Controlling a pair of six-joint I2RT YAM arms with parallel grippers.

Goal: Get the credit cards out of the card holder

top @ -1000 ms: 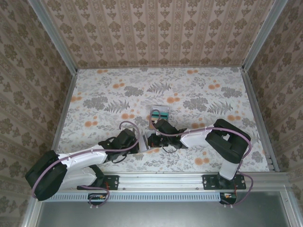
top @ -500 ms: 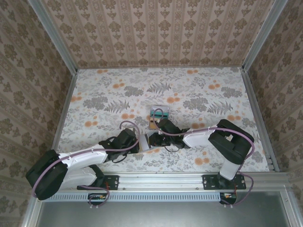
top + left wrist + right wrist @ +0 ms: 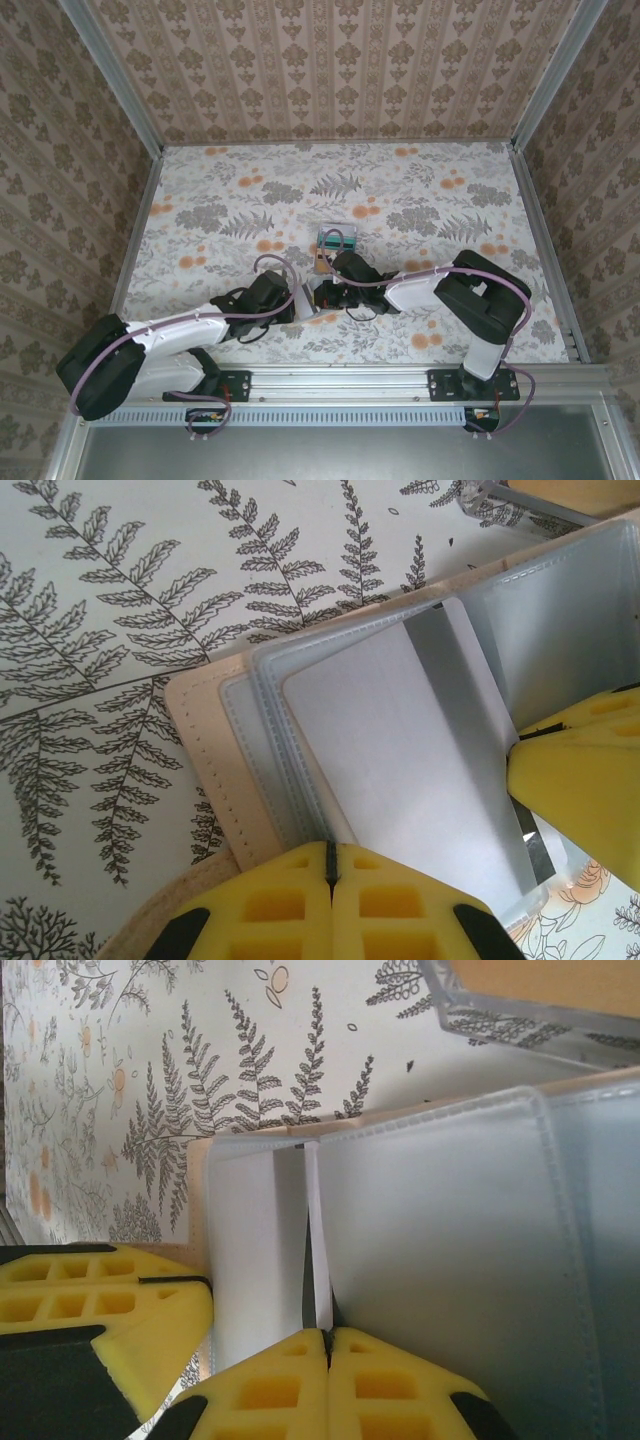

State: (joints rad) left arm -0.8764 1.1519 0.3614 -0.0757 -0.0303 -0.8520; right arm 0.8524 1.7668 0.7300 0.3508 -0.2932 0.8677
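My left gripper point(image 3: 329, 865) is pinched tight on the near edge of the card holder point(image 3: 200, 750); my right gripper point(image 3: 327, 1352) clamps a white card in its clear sleeve point(image 3: 440, 1240). From overhead, both forearms lie low, converging; credit cards point(image 3: 336, 240) rest just beyond.

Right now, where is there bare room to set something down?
The table is bare across its far half by the back wall, and along both side walls. Crowded: the near middle, where the left claw and right claw grip the card holder and a card, credit cards just beyond.
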